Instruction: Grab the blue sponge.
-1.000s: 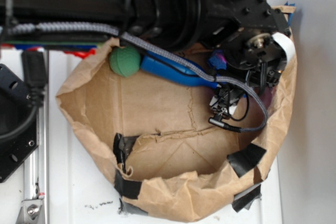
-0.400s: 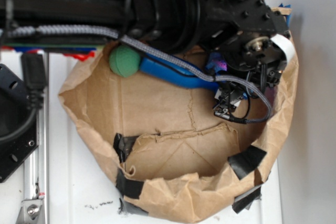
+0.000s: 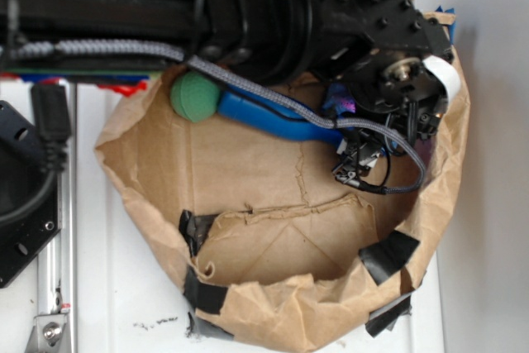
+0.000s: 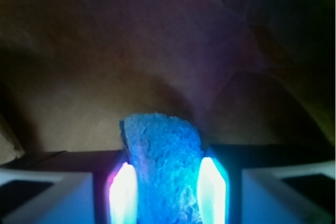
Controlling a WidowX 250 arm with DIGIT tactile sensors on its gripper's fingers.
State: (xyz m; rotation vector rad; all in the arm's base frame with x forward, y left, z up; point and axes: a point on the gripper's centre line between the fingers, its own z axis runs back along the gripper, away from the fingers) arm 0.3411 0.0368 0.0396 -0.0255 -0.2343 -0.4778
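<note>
In the wrist view the blue sponge (image 4: 163,166) stands upright between my two glowing fingertips, its rough face towards the camera and its top sticking out past them. My gripper (image 4: 164,184) is shut on it, a pad pressed against each side. In the exterior view my black arm head (image 3: 388,64) hangs over the right inner side of the brown paper bag (image 3: 248,171). The fingertips are hidden beneath it, and only a small blue-purple patch (image 3: 339,102) shows there.
A green ball (image 3: 194,95) and a smooth blue bottle-shaped pin (image 3: 273,117) lie at the back of the bag, just left of my gripper. The bag's crumpled wall (image 3: 450,146) rises close on the right. Black tape (image 3: 388,254) patches the front rim.
The arm head and its dangling cable have hardly shifted in the exterior view. The bag's rim has moved a little. The ball and pin stay at the back.
</note>
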